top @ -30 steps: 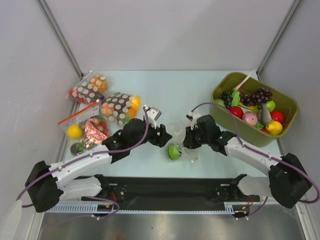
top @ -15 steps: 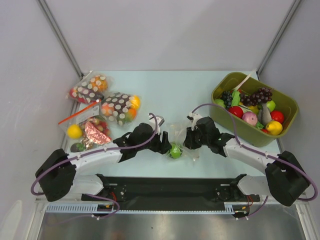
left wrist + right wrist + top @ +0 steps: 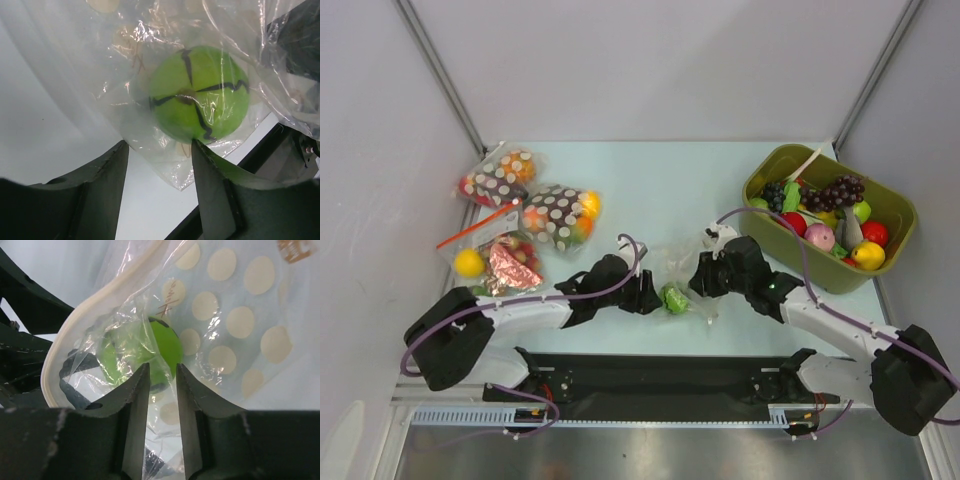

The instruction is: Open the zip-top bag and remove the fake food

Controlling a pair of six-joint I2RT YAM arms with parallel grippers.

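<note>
While the left gripper stands open beside the bagged fake food at lower centre, the right gripper straddles the zip-top bag; grip unclear.

The top camera is looking down from above and behind the arm bases, taking in the whole desk from well back. The left wrist camera is peering past the left hand from very close, facing the green toy fruit inside the zip-top bag. The right wrist camera is sighting between the fingers of the right hand, equally close. All three views are sharing that fruit and bag, with the wrist cameras facing them from opposite sides.
</note>
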